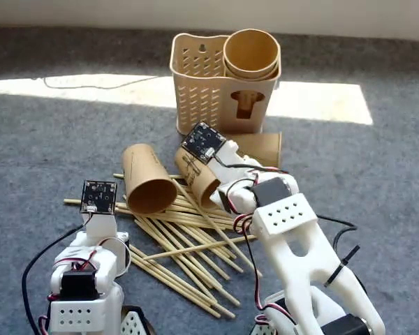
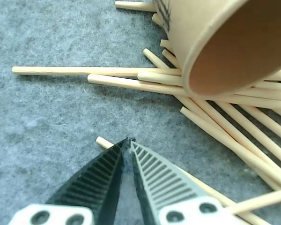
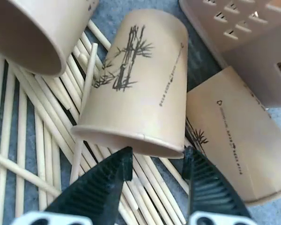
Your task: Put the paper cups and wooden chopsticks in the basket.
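Paper cups (image 1: 148,183) lying on chopsticks (image 1: 188,262) before basket (image 1: 199,84), right pincer (image 3: 158,157) apart at one rim, left pincer (image 2: 129,141) together

High camera looks down from behind; both wrist cameras (close, angled downward) share the chopsticks (image 2: 107,71).

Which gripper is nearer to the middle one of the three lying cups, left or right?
Right. The right gripper sits open at the rim of the middle cup. The left gripper is shut, farther off, its tip by a chopstick near the leftmost cup.
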You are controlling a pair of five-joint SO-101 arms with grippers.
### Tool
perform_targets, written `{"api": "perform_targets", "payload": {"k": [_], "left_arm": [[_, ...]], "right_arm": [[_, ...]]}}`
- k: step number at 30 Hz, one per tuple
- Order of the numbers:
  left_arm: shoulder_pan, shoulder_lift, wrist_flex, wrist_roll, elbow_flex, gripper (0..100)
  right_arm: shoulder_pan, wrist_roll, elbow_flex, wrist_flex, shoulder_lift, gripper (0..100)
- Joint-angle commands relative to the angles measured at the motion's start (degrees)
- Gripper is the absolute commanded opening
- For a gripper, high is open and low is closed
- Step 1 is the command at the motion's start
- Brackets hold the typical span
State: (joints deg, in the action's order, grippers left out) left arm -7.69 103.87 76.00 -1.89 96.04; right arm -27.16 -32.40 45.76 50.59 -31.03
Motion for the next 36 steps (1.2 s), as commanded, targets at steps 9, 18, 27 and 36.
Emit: {"api": "perform_targets", "payload": {"k": [9, 18, 27, 36], "left_arm": [[1.01, 0.66, 0.09, -0.26, 1.01, 1], [1.01, 0.66, 0.09, -0.26, 1.01, 1], [1.01, 0.66, 0.09, -0.26, 1.01, 1], [1.01, 0.66, 0.09, -0.26, 1.01, 1]], "right_arm": [[-0.66, 0.62, 1.63, -5.93, -1.80, 15.1], [-0.57, 4.13, 2.07, -11.74, -1.80, 6.9], [1.19, 6.68, 1.54, -3.47, -8.57, 0.8], [1.54, 7.91, -0.13, 4.26, -20.79, 0.8]]}}
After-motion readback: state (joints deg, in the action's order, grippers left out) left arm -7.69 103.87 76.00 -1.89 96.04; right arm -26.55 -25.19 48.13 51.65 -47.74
